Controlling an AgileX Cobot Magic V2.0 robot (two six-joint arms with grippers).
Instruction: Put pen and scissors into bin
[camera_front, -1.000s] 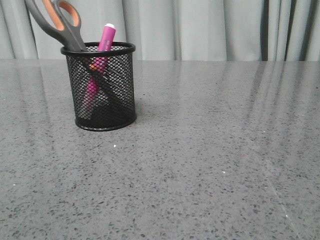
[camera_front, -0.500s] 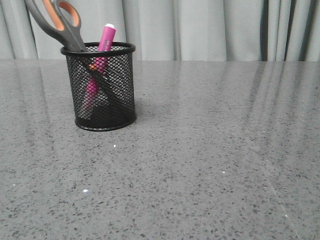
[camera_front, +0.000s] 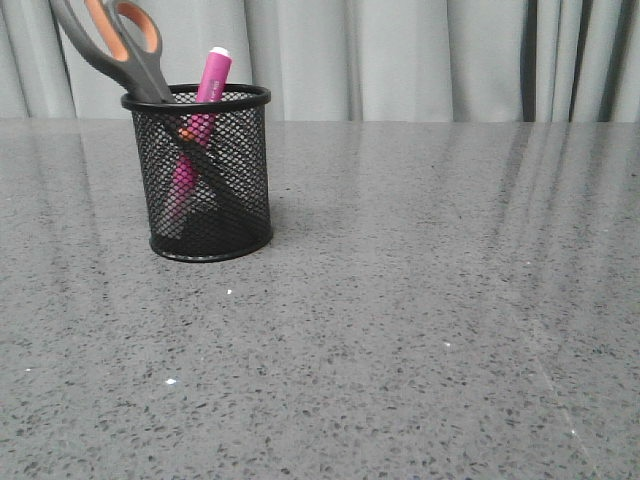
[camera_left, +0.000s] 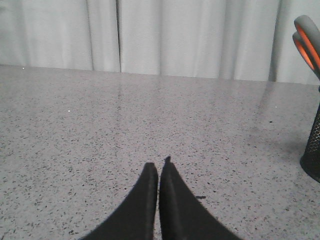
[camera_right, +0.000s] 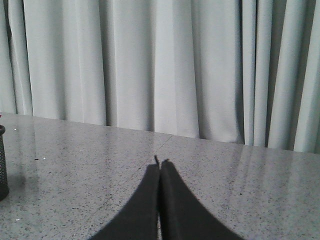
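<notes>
The black mesh bin (camera_front: 208, 175) stands on the grey table at the left in the front view. The pink pen (camera_front: 210, 82) stands inside it, white cap up. The scissors (camera_front: 125, 45) stand in it too, blades down, grey and orange handles leaning out to the left. In the left wrist view the bin's side (camera_left: 313, 145) and the scissors' handles (camera_left: 306, 40) show at the edge. My left gripper (camera_left: 159, 167) is shut and empty above the table. My right gripper (camera_right: 160, 164) is shut and empty, with the bin's edge (camera_right: 3, 165) far off to its side.
The speckled grey table (camera_front: 420, 300) runs to a pale curtain (camera_front: 400, 55) at the back. Neither arm shows in the front view.
</notes>
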